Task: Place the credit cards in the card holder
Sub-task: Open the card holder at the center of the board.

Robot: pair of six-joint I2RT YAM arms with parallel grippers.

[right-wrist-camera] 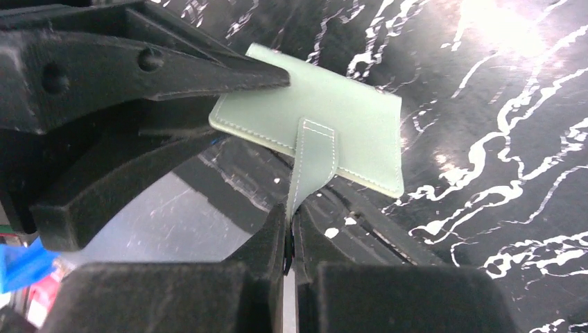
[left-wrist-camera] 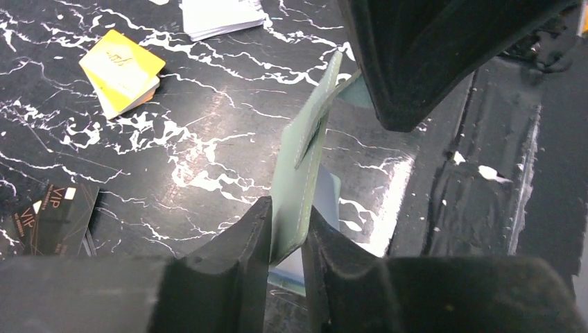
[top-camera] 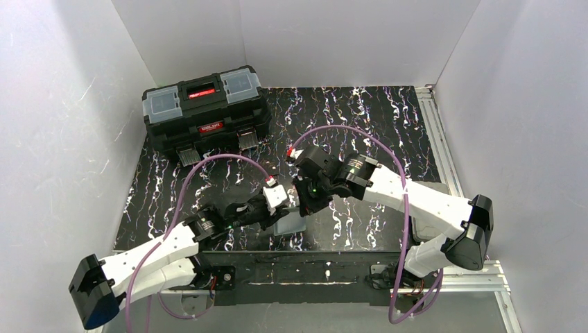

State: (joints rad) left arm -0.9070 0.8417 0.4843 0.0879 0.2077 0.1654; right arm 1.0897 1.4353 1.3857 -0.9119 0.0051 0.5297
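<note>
The mint-green card holder [right-wrist-camera: 340, 125] is held off the table between both grippers. My left gripper [left-wrist-camera: 288, 222] is shut on its lower edge, the holder standing on edge [left-wrist-camera: 299, 166] between the fingers. My right gripper [right-wrist-camera: 291, 215] is shut on the holder's snap tab [right-wrist-camera: 315, 156], pulling it away from the body. In the left wrist view a yellow card [left-wrist-camera: 121, 69] lies on the table at upper left, with a white card stack [left-wrist-camera: 222, 15] at the top edge. In the top view the two grippers meet over the holder [top-camera: 290, 223] at the table's near middle.
A black card marked VIP [left-wrist-camera: 59, 215] lies at the left of the left wrist view. The big black toolbox [top-camera: 206, 111] stands at the back left of the marbled black mat [top-camera: 388, 125]. White walls enclose three sides.
</note>
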